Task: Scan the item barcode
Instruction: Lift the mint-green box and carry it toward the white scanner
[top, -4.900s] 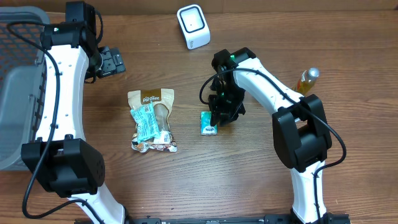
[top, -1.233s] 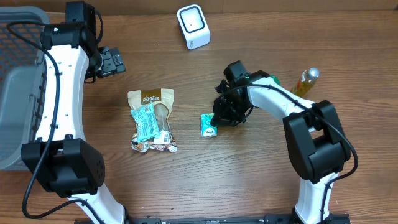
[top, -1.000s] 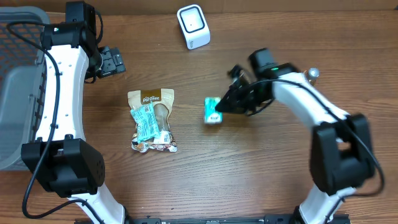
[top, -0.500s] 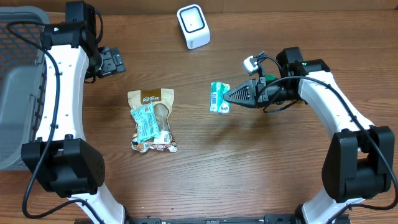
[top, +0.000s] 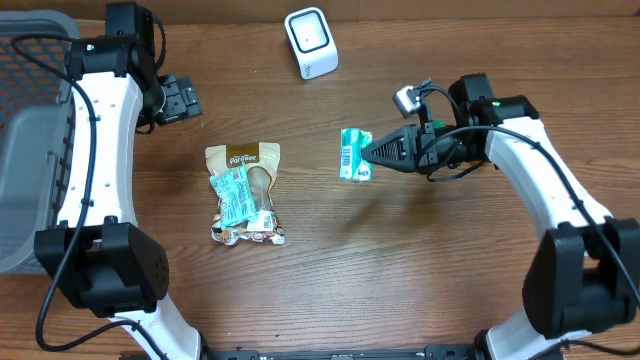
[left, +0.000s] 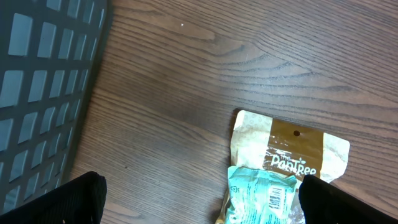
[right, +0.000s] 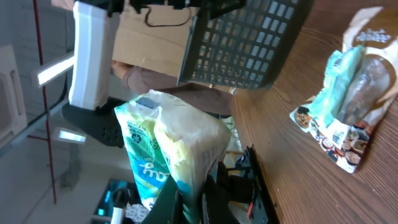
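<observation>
Wooden surface (top: 330, 280). Grey mesh basket (top: 30, 70) at left edge. Brown snack pouch (top: 243, 158) flat on surface, well apart from basket. Teal packet (top: 232, 195) lying on pouch, touching.

My right gripper (top: 370, 154) holds the small packet (top: 352, 154) off the table (top: 400, 280), right of centre. The scanner (top: 311, 42) stands at the far edge, left of the packet. The pouch (top: 245, 160) lies left of centre, a wrapped bar (top: 232, 196) on it. The basket (top: 30, 150) sits at the left edge, with my left gripper (top: 182, 100) between it and the scanner.
</observation>
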